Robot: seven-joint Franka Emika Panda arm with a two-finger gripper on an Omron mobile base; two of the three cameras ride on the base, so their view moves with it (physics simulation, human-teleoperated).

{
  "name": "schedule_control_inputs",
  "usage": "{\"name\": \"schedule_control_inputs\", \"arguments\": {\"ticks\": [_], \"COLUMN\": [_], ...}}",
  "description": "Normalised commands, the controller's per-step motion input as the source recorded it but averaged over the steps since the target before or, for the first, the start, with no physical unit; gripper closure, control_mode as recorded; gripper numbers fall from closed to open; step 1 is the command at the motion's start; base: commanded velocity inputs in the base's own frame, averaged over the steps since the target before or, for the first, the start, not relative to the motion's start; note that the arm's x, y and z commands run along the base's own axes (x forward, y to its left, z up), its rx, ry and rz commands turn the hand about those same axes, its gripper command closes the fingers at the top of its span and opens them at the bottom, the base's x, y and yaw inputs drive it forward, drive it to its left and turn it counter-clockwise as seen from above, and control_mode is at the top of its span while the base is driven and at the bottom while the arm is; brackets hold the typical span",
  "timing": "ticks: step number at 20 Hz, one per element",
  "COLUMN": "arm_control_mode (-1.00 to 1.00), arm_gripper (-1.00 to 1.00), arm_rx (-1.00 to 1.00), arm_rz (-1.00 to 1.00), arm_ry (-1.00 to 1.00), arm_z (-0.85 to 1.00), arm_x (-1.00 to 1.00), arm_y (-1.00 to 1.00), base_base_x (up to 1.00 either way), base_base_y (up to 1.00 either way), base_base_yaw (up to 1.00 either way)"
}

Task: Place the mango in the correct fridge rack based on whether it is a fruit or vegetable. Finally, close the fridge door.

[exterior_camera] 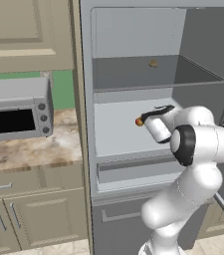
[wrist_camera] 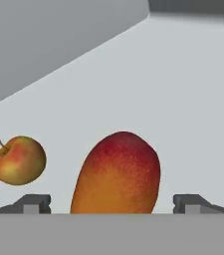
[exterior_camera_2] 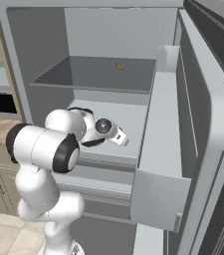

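Lying on the pale fridge rack [wrist_camera: 183,89], the mango [wrist_camera: 117,174]: smooth oval, deep red over the rounded top, shading to orange and a speckled yellow-orange lower down, its long axis running up and down in the hand view. Framed there between the two dark fingertips [wrist_camera: 31,204], with clear space on either side, so jaws spread wide apart and not touching the fruit. Just beside the mango on the same shelf, a smaller round apple [wrist_camera: 19,160], red and yellow-green with a short stem, apart from it. In the left base view, gripper [exterior_camera: 144,118] reaching into the fridge at the level of the pale shelf, a small orange-red spot [exterior_camera: 139,121] at its tip, probably the mango, though too small to tell for sure. Above, on the darker grey shelf [exterior_camera: 133,74], a small tan item [exterior_camera: 153,63] well apart toward the back. In the right base view, the fridge door [exterior_camera_2: 203,149] standing open, its grey inner bin [exterior_camera_2: 161,194] jutting toward the arm. Left of the fridge, a toaster oven [exterior_camera: 16,109] on the stone table [exterior_camera: 34,149].
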Motion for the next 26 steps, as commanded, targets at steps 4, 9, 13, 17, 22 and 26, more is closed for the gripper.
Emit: {"name": "schedule_control_inputs", "arguments": {"ticks": [4,9,13,17,22,26], "arm_control_mode": [-1.0,-1.0,-1.0,-1.0,-1.0,-1.0], "arm_gripper": [-1.0,-1.0,-1.0,-1.0,-1.0,-1.0], "arm_rx": [-0.04,-0.05,-0.06,-0.1,-0.09,-0.12], "arm_rz": [0.01,0.06,0.09,0.1,0.09,0.15], "arm_ry": [0.0,0.0,0.14,0.25,0.36,0.45], "arm_z": [0.64,0.8,1.0,1.0,1.0,0.81], "arm_x": [-0.44,-0.71,-0.73,-0.88,-0.78,-0.77], "arm_y": [0.01,0.07,0.05,0.06,0.07,0.26], "base_base_x": [0.0,0.0,0.0,0.0,0.0,0.0], "base_base_y": [0.0,0.0,0.0,0.0,0.0,0.0], "base_base_yaw": [0.0,0.0,0.0,0.0,0.0,0.0]}}
